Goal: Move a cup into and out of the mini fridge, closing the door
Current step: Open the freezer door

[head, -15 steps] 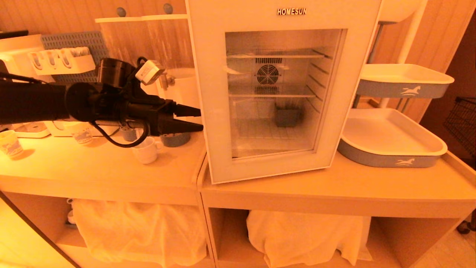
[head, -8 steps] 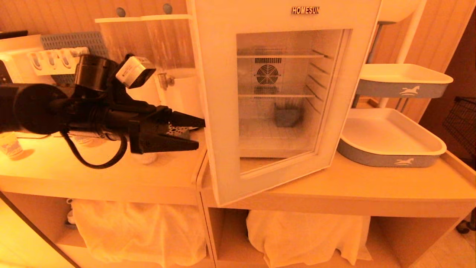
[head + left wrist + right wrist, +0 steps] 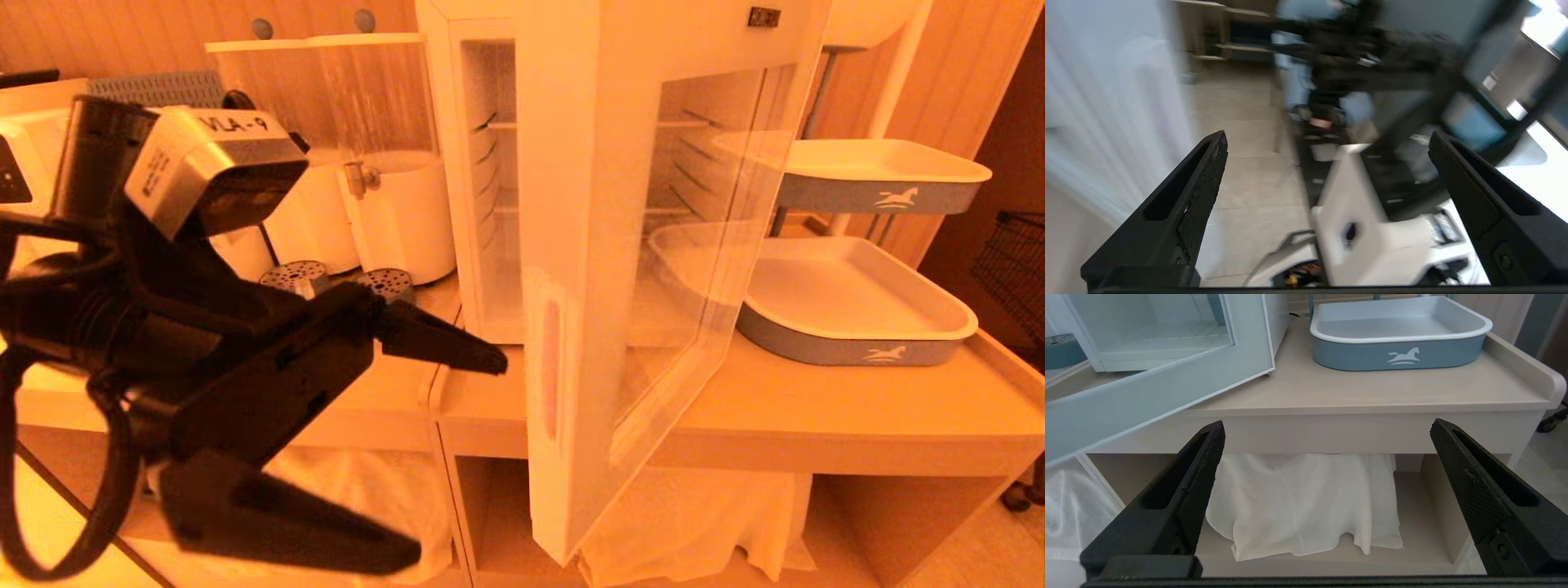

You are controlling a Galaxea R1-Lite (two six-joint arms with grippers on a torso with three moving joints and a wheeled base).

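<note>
Left gripper (image 3: 457, 465): at 8 o'clock in the head view, close to the camera, fingers released and spread wide, nothing between them.
White dispensers (image 3: 400, 212): at 10 o'clock, on the counter (image 3: 816, 408), just beside the mini fridge (image 3: 482, 163).
Mini fridge: at 12 o'clock, cabinet open, shelf rails exposed.
Door (image 3: 571, 245): open wide, attached at its right side, free edge turned toward the camera, running down to 6 o'clock.
Cup: not visible in any view.
Grey-walled trays (image 3: 824, 349): at 3 o'clock, lower one on the counter, near the door glass.
Right gripper (image 3: 1327, 424): outside the head view; in the right wrist view, fingers released, wide apart, empty, facing the counter front, white cloth (image 3: 1302, 502) on the shelf underneath.
</note>
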